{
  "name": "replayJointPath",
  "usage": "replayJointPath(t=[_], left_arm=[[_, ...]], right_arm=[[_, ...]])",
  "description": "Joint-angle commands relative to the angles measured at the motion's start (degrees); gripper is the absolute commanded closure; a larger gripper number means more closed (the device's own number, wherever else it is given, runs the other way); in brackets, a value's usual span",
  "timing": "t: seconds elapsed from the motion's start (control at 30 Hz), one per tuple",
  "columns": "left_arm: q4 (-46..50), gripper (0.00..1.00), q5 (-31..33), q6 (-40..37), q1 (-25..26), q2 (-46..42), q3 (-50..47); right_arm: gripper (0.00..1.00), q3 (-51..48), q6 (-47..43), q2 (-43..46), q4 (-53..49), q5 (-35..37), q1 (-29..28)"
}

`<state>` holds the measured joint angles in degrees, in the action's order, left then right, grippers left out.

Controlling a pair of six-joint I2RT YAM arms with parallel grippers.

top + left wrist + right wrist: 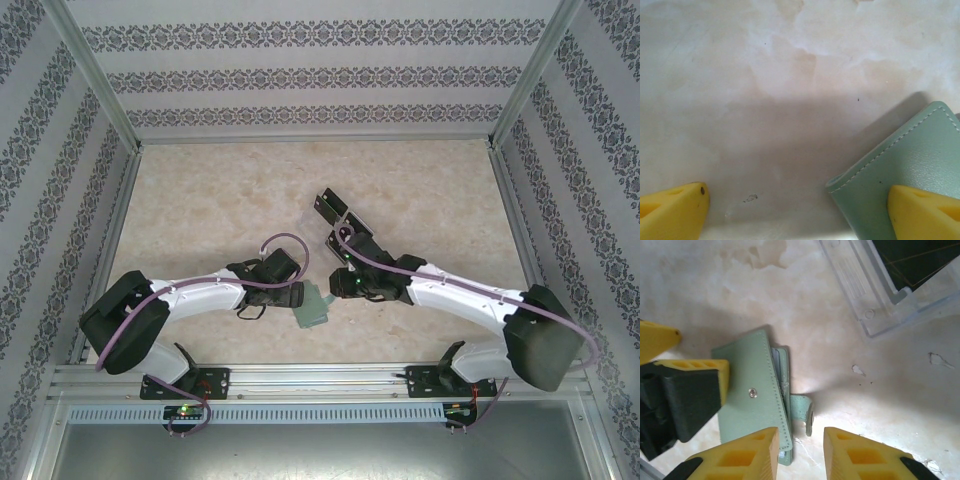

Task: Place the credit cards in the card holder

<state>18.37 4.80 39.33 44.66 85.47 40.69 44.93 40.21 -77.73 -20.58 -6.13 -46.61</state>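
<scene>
Item one, nearest my bases: the card holder [752, 390]. It is grey-green with a stitched edge and lies flat on the bench [420, 190] between my two wrists. Its upper face carries a small metal stud [753, 393], and a short tab [801, 407] juts from one long edge. A pale edge peeks from between its layers, and I cannot tell what that is. Item two: my left gripper [797, 195], jaws wide apart. One yellow finger [925, 212] lies over a corner of the holder and the other stands on bare bench beside it. Item three: my right gripper [801, 432], low over the bench on the holder's tab side, jaws a little apart. The tab sits just ahead of the gap, and one fingertip [747, 452] overlaps the holder's near edge. Item four, farther out and well apart from the holder: a clear plastic tray [860, 285] with a ribbed rim. The credit cards [927, 260] lie in it, black and flat with fine pale lines, and I cannot tell their number.
</scene>
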Motion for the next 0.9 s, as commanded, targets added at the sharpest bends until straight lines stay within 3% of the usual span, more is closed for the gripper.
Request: replayJointPath(t=[0.0, 0.33, 0.87], left_arm=[[1.1, 0.08, 3.0, 0.7, 0.5, 1.5, -1.5], [0.5, 0.09, 3.0, 0.7, 1.2, 0.8, -2.0], [0.1, 0.08, 3.0, 0.7, 1.7, 0.7, -2.1]], right_arm=[[0.70, 2.4, -2.9, -2.5, -3.7, -0.7, 0.1], [0.81, 3.0, -3.0, -6.3, -2.2, -1.9, 0.1], [0.81, 2.5, -2.9, -8.4, -0.5, -2.3, 0.1]])
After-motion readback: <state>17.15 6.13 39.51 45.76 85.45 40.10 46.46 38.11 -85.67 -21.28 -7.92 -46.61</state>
